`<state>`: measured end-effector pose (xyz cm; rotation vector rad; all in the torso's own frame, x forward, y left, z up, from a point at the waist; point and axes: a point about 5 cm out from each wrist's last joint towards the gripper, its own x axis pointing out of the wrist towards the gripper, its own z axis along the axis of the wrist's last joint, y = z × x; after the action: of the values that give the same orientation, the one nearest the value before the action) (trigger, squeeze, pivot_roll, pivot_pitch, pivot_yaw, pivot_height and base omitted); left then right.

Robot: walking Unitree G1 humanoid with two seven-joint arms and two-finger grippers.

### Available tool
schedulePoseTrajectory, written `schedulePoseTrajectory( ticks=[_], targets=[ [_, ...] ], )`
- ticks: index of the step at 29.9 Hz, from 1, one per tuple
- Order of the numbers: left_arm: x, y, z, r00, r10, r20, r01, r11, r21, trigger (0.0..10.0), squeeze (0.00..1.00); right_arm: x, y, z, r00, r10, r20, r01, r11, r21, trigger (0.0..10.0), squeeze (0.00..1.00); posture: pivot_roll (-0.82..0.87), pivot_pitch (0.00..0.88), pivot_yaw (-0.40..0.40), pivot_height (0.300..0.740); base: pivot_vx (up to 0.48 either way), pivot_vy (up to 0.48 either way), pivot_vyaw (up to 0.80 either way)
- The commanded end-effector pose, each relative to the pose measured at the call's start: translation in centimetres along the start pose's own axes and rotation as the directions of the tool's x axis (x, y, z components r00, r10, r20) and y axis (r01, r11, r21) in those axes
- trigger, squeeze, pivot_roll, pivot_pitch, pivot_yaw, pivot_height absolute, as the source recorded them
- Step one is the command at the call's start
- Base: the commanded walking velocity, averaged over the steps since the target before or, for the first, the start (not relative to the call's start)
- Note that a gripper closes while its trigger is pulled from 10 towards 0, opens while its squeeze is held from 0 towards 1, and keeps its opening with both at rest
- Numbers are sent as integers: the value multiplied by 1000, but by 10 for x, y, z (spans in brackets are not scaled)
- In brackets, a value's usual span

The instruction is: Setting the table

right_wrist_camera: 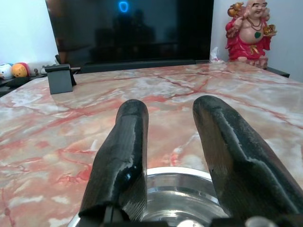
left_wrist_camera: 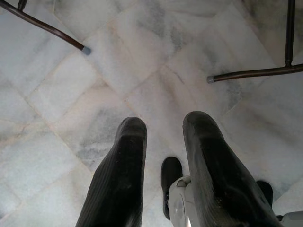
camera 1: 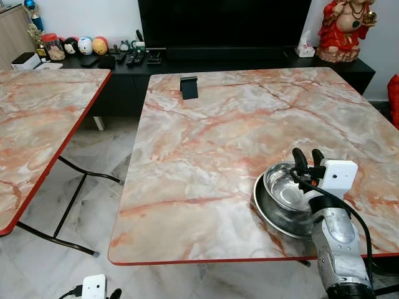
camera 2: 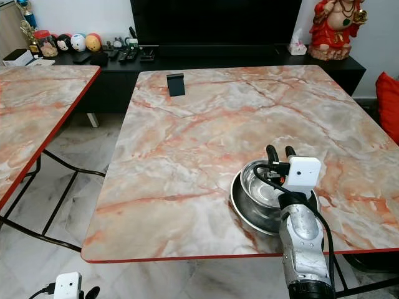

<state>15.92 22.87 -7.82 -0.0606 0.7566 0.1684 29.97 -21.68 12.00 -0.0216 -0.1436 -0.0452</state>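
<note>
A shiny steel bowl (camera 1: 282, 187) sits inside a wider steel plate (camera 1: 267, 210) near the front right of the marble table (camera 1: 206, 124). My right gripper (camera 1: 308, 157) hovers just over the bowl's far rim. Its two black fingers (right_wrist_camera: 125, 142) stand apart and open, with nothing between them and the bowl rim (right_wrist_camera: 175, 187) below. My left gripper (left_wrist_camera: 165, 125) hangs low at my left side over the floor tiles, open and empty.
A small black stand (camera 1: 189, 87) sits near the table's far edge. A second marble table (camera 1: 37, 118) stands to the left across a floor gap. Behind are a black TV console (camera 1: 124, 62) with small items and a red statue (camera 1: 346, 28).
</note>
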Motion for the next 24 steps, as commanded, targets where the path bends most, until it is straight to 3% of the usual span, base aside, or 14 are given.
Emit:
schedulePoseTrajectory(
  ticks=[1,16,20,24],
  targets=[
    [0,1,-3,1000,11,-16,-11,1000,-28,10000,0,3,2,5,1000,4,16,-4,1000,10,10000,0,-108,0,31,740,0,0,0],
    [0,1,-3,1000,9,-21,-9,1000,-28,10000,0,4,7,6,999,38,21,-37,999,-28,10000,0,-103,0,32,740,0,297,0],
    [0,0,-2,1000,8,-20,-9,1000,-29,10000,0,4,7,6,999,40,20,-40,999,-26,10000,0,-101,0,31,740,0,371,709],
    [0,0,-2,1000,8,-19,-9,1000,-30,10000,0,4,7,5,999,34,20,-34,999,-4,10000,0,-101,0,31,740,0,373,0]
  ],
)
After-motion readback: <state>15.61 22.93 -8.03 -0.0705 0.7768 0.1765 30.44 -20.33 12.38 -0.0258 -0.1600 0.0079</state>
